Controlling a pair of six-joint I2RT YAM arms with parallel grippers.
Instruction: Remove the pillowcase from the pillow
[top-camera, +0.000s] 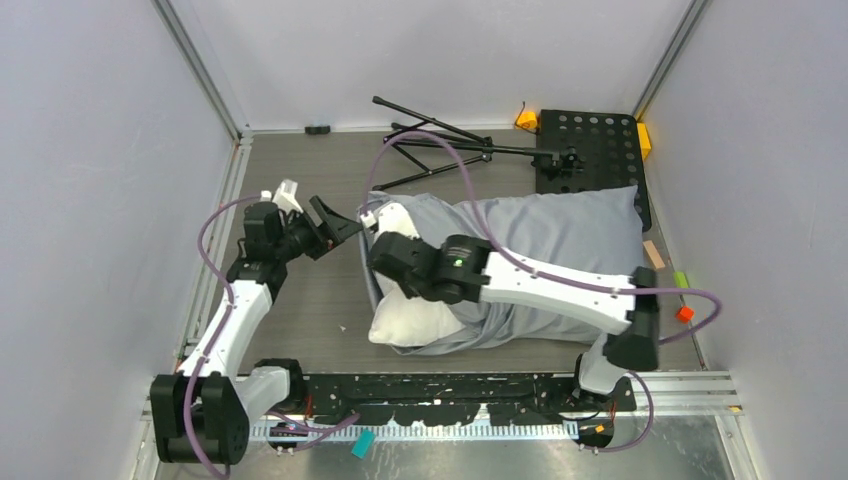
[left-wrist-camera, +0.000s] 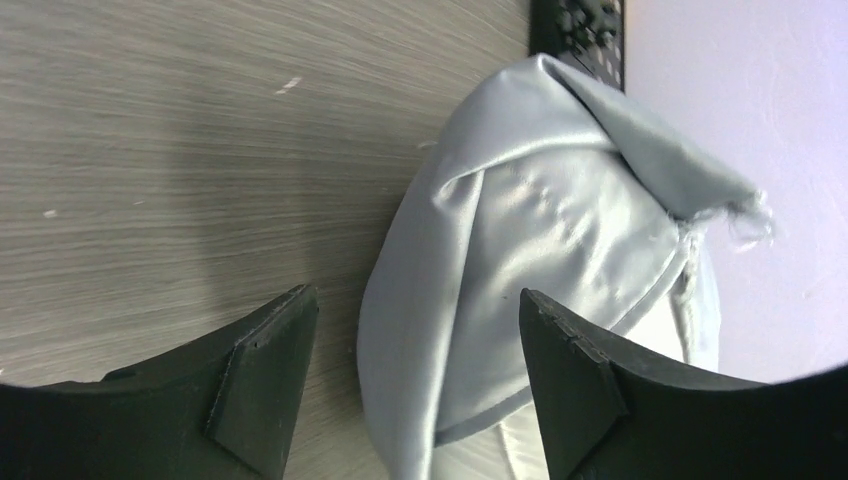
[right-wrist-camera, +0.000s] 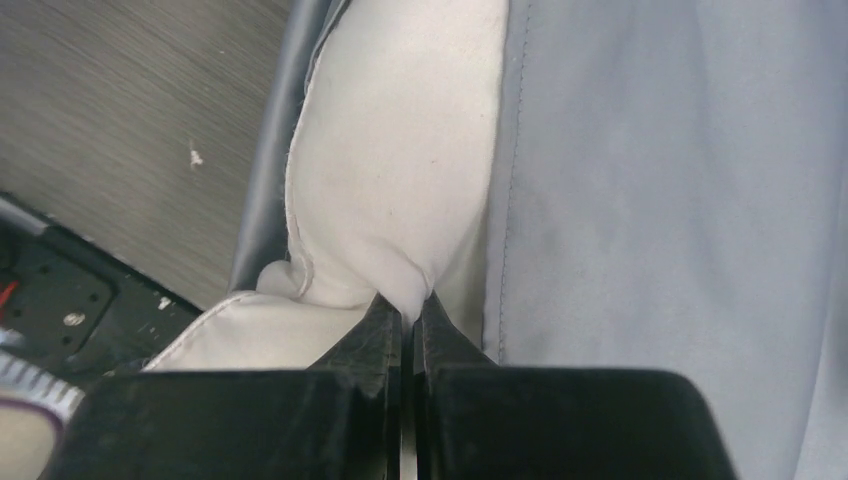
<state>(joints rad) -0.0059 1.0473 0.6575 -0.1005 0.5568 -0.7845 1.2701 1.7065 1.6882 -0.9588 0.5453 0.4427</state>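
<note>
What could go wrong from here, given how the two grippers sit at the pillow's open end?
The right gripper pinches only a small fold of the white pillow, so it may slip under a pull. The left gripper stands open around the pillowcase edge with pillow showing beneath, so closing could catch both layers.

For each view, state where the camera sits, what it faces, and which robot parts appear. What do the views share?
Top external: above and behind the robot, looking down on the table; left arm and right arm show.
Left wrist: on the left arm, facing the pillowcase corner past the open left gripper.
Right wrist: on the right arm, facing the pillow, right gripper shut on it.
Shared: all three show the pillowcase.
</note>
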